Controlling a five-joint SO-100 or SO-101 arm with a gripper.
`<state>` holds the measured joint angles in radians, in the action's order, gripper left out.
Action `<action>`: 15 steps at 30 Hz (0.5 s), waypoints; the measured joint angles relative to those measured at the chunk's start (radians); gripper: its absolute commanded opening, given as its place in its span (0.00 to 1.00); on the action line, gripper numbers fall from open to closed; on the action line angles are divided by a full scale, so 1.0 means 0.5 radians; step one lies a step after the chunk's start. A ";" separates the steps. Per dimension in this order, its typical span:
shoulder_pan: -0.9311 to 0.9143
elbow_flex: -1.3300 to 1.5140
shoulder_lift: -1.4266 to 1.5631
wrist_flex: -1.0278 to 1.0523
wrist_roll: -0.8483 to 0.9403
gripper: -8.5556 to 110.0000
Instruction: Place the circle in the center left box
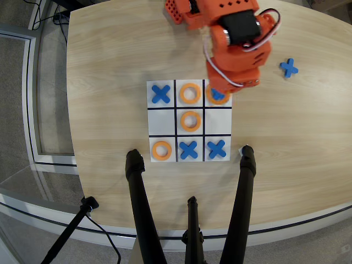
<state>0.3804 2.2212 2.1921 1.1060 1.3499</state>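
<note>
The 3x3 board (190, 133) lies mid-table in the overhead view. My orange arm reaches in from the top. Its gripper (219, 93) hangs over the top-right cell, with an orange circle (223, 100) at its tip. The circle looks slightly larger than the other rings and is half hidden under the arm. A blue bit shows in its hole. The jaws themselves are mostly covered but seem shut on the circle. The center left box (218, 122), the middle-row cell at picture-right, is bare and lies just below the gripper.
Orange rings lie in the top-middle (190, 93), centre (190, 121) and bottom-left (161, 150) cells. Blue X pieces lie in the top-left (160, 94), bottom-middle (188, 149) and bottom-right (216, 149) cells. A spare blue X (289, 67) lies at the right. Black stand legs (138, 192) rise at the front.
</note>
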 measured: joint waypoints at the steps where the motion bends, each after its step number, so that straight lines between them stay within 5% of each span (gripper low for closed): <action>1: 0.034 0.000 -0.043 -0.028 -0.034 0.07; 15: 0.025 -0.365 -0.911 -0.454 -0.141 0.07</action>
<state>0.3927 2.0387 1.7365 0.8790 1.2793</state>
